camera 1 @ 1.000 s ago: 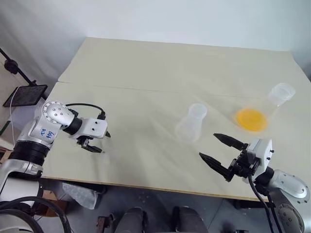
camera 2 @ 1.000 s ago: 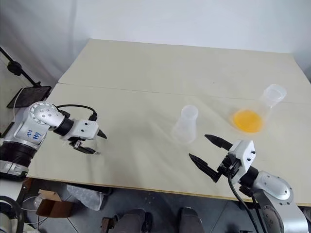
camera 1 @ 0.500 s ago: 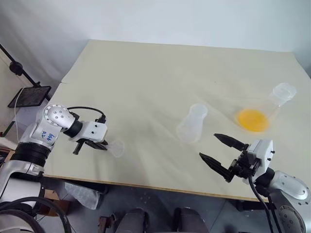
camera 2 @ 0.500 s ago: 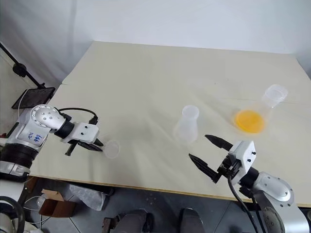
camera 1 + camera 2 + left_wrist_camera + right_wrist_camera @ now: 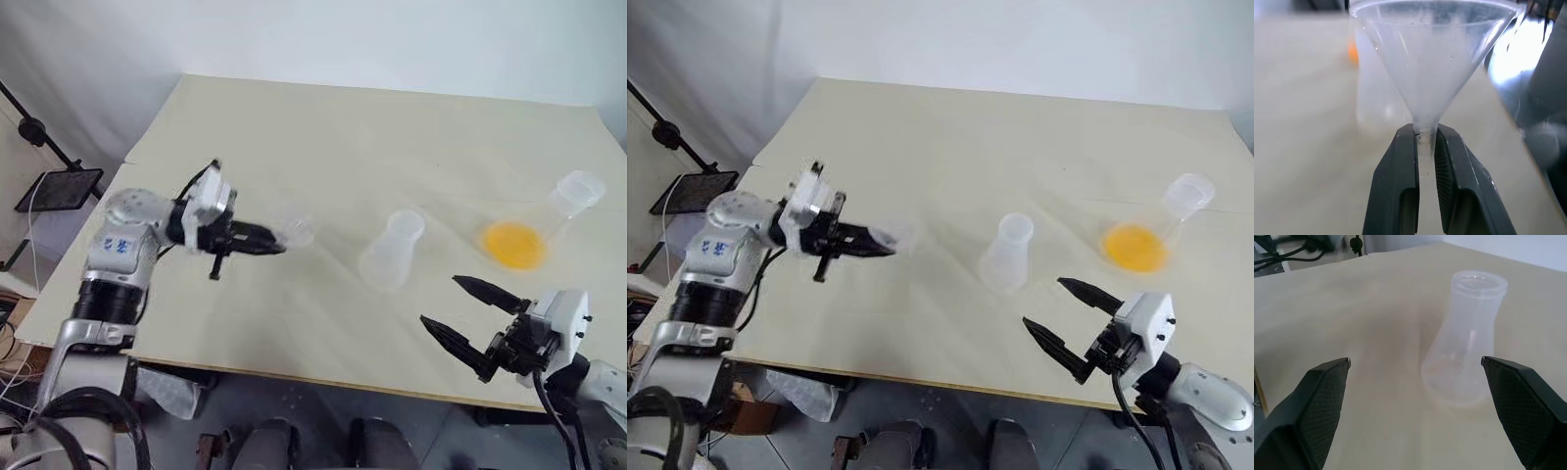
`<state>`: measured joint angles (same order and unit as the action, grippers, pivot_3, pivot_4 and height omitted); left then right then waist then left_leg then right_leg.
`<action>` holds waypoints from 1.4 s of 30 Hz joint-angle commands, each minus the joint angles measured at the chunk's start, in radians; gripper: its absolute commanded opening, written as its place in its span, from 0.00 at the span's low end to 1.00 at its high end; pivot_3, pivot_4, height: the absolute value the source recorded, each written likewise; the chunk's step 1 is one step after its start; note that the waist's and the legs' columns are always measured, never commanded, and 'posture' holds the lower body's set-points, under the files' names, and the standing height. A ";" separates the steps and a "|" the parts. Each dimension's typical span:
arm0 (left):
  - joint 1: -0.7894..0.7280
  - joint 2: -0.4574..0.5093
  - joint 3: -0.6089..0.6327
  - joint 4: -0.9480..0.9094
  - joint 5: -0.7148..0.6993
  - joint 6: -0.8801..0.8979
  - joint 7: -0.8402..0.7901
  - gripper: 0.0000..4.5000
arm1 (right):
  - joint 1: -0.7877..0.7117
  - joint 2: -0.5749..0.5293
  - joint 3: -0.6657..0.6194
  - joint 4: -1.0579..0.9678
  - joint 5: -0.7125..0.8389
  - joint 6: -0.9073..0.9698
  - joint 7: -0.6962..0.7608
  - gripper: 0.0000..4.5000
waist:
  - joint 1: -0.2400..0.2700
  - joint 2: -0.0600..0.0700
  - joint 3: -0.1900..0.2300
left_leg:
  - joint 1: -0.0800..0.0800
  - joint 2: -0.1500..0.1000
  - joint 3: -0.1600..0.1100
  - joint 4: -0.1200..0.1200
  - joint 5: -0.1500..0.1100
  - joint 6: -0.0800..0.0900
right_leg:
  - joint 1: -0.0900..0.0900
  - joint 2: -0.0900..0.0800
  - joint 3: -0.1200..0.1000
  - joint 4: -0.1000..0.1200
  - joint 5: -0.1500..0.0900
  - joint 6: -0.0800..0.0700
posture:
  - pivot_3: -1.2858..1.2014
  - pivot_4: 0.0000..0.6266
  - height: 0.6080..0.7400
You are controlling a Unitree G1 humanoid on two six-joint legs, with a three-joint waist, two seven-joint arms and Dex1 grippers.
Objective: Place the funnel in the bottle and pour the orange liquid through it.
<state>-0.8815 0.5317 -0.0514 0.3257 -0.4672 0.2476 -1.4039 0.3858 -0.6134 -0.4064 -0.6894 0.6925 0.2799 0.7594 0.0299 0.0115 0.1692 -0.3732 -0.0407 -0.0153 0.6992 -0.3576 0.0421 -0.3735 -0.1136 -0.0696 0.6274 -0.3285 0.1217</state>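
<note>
Left wrist view: clear conical funnel (image 5: 1435, 63)

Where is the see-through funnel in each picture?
Left eye view: funnel at the left gripper, left of the bottle.
Right eye view: same spot.
Left wrist view: top centre, stem between the fingers.
Shared landmark: the bottle.
</note>
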 commanded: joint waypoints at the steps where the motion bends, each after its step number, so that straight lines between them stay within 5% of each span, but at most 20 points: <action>1: -0.101 -0.129 0.029 0.011 -0.046 0.031 0.110 0.03 | 0.027 0.006 -0.049 -0.070 0.030 0.001 -0.030 1.00 | -0.002 -0.001 0.001 | 0.000 0.000 0.000 0.000 0.000 0.000 | 0.000 0.001 0.000 0.000 0.000 0.000 | 0.52 0.24 1.00; 4: -0.176 -0.269 -0.015 0.132 0.032 -0.083 0.151 0.03 | 0.040 0.021 -0.048 -0.089 0.022 -0.003 -0.056 1.00 | -0.004 -0.001 0.001 | 0.001 -0.001 0.002 -0.001 0.000 0.000 | 0.000 0.003 0.001 0.000 0.000 0.001 | 0.52 0.24 1.00; 11: -0.256 -0.429 -0.037 0.375 0.133 -0.251 0.208 0.03 | 0.059 0.053 -0.032 -0.128 0.000 -0.015 -0.100 1.00 | -0.006 -0.003 0.002 | 0.002 0.001 0.010 -0.002 0.000 0.000 | -0.002 0.005 -0.001 -0.001 -0.001 0.003 | 0.52 0.24 1.00; 38: -0.219 -0.510 -0.025 0.494 0.189 -0.284 0.211 0.03 | 0.061 0.100 -0.002 -0.131 -0.055 -0.045 -0.142 1.00 | -0.003 -0.004 0.002 | 0.002 0.000 0.010 -0.002 0.000 0.000 | -0.002 0.004 0.005 -0.001 -0.001 0.003 | 0.52 0.24 1.00; 42: -0.212 -0.506 -0.027 0.504 0.203 -0.291 0.214 0.32 | 0.067 0.102 -0.004 -0.135 -0.055 -0.046 -0.144 1.00 | -0.003 -0.004 0.002 | 0.002 0.000 0.010 -0.002 0.000 0.000 | -0.002 0.004 0.005 -0.001 -0.001 0.003 | 0.52 0.24 1.00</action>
<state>-1.0920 0.0297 -0.0854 0.8363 -0.2686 -0.0335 -1.1920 0.4491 -0.5186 -0.3999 -0.7964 0.6353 0.2587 0.6228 0.0265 0.0078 0.1714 -0.3714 -0.0406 -0.0054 0.6977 -0.3573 0.0424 -0.3755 -0.1092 -0.0648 0.6260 -0.3291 0.1252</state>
